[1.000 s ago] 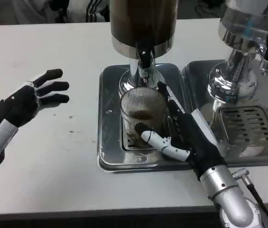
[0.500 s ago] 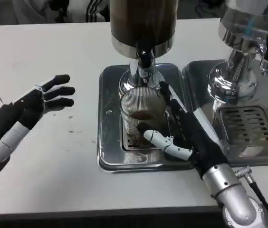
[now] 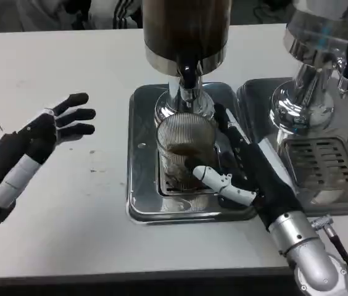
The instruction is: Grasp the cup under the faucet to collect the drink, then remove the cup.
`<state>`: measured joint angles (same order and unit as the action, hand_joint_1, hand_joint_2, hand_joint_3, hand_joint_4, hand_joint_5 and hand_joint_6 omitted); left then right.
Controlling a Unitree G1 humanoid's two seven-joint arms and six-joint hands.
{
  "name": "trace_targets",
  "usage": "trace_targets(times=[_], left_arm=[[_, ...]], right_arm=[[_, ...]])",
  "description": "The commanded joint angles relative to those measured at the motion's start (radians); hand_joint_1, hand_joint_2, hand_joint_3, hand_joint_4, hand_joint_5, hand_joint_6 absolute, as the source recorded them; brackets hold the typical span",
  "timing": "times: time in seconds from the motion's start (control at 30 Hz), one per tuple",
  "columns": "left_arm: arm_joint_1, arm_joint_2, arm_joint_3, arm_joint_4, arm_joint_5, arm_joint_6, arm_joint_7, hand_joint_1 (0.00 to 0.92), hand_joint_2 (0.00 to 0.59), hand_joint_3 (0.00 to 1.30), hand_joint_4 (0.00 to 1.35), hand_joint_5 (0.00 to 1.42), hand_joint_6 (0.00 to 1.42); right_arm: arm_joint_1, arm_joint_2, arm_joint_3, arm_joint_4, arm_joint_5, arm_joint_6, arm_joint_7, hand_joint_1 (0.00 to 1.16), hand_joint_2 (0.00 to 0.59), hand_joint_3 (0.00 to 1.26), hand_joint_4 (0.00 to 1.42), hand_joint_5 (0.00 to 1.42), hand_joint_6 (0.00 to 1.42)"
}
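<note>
A ribbed clear glass cup [image 3: 185, 150] with brown drink in its bottom stands on the steel drip tray [image 3: 142, 185] under the black faucet [image 3: 188, 78] of the dark drink dispenser [image 3: 185, 31]. My right hand [image 3: 248, 169] is open at the cup's right side, thumb near the front and fingers to the right of it. My left hand [image 3: 47, 129] hovers over the white table to the left of the tray, fingers spread and holding nothing.
A second steel dispenser [image 3: 316, 55] with its own drip tray [image 3: 314, 161] stands at the right, close beside my right forearm. A black cable [image 3: 334, 243] runs along that forearm. Bare white table [image 3: 69, 228] lies left and in front of the tray.
My left hand has drifted right and a little down toward the tray. My right hand has shifted slightly right while staying open beside the cup.
</note>
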<state>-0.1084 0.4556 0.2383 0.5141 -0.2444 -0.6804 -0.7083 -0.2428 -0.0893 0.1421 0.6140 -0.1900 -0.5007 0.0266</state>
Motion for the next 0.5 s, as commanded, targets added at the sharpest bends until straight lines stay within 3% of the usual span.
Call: trace_targets(times=[0.03, 0.27, 0.5], left_arm=[[0.009, -0.008, -0.018, -0.010, 0.017, -0.013, 0.017, 0.000, 0.052, 0.16, 0.19, 0.25, 0.21], [0.009, -0.008, -0.027, -0.004, 0.020, -0.012, 0.024, 0.000, 0.051, 0.16, 0.19, 0.25, 0.22], [0.004, -0.001, -0.029, 0.012, 0.031, -0.011, 0.028, 0.000, 0.059, 0.18, 0.20, 0.26, 0.22]], right_arm=[[-0.012, -0.008, -0.009, 0.002, 0.010, -0.007, 0.010, 0.59, 0.233, 0.00, 0.01, 0.00, 0.00], [-0.018, -0.013, -0.009, 0.002, -0.009, -0.014, -0.003, 0.59, 0.233, 0.00, 0.01, 0.00, 0.00], [-0.053, -0.007, 0.002, 0.042, -0.004, -0.022, 0.028, 0.59, 0.233, 0.00, 0.00, 0.00, 0.00]])
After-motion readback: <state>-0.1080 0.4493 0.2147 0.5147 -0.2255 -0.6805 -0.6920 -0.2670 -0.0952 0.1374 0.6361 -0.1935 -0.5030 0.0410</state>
